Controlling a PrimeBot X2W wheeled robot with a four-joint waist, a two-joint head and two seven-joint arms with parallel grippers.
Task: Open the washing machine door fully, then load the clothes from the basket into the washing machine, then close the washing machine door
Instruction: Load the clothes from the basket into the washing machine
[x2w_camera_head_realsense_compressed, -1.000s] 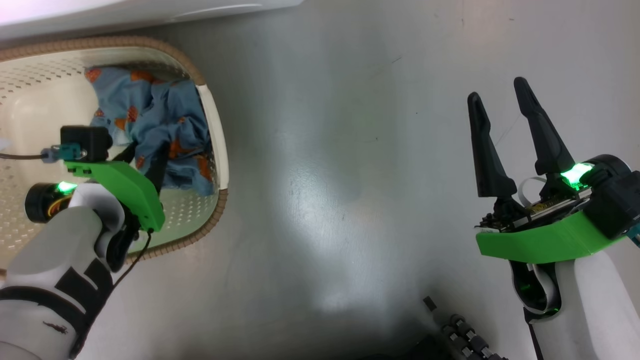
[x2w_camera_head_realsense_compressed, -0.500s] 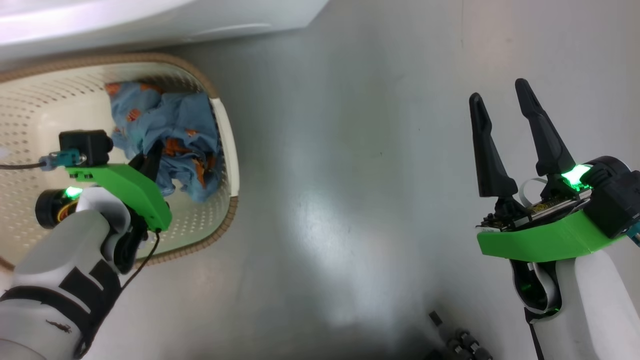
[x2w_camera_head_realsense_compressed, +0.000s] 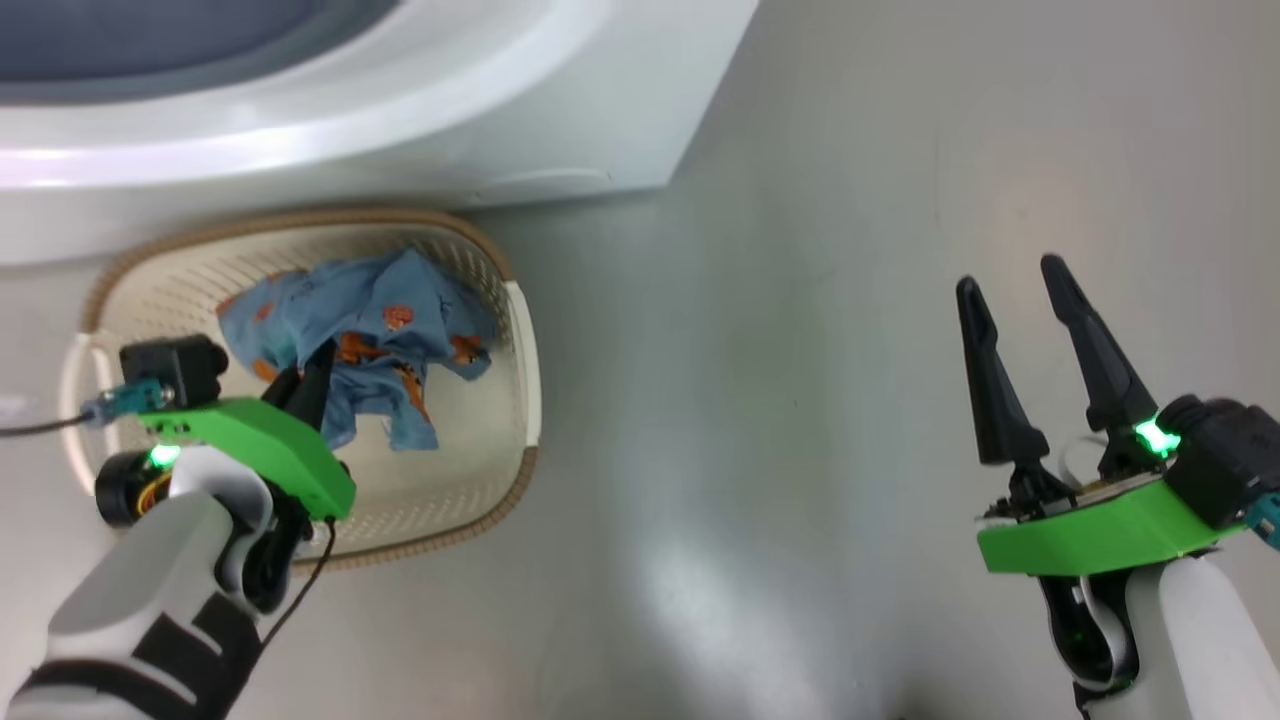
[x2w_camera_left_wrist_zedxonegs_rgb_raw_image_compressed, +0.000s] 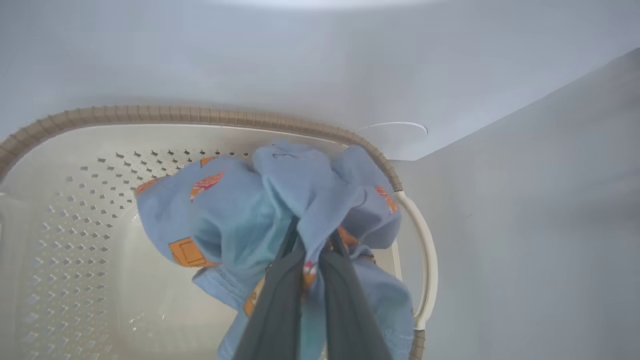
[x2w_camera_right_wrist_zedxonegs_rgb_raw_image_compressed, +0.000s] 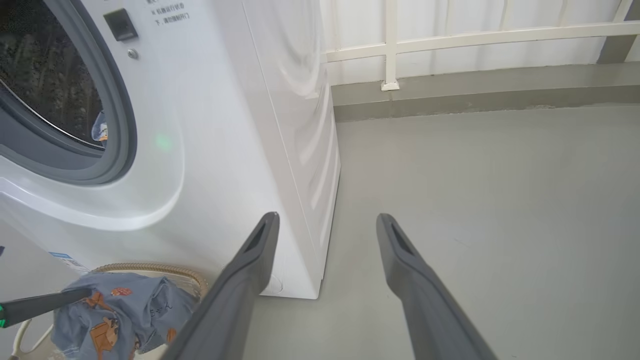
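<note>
Your left pincer (x2w_camera_head_realsense_compressed: 318, 365) clamped tight on one clothes bundle (x2w_camera_head_realsense_compressed: 370, 320), left of frame, at one basket (x2w_camera_head_realsense_compressed: 515, 400) below one washing machine (x2w_camera_head_realsense_compressed: 400, 150). Your right pincer (x2w_camera_head_realsense_compressed: 1010, 275) spread wide, empty, lower right.

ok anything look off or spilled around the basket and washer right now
Nothing stands out. The clothes are bunched in the shut left gripper over the basket, with none spilled on the floor. The basket sits upright beside the washing machine, and the right gripper is open over the floor.
</note>
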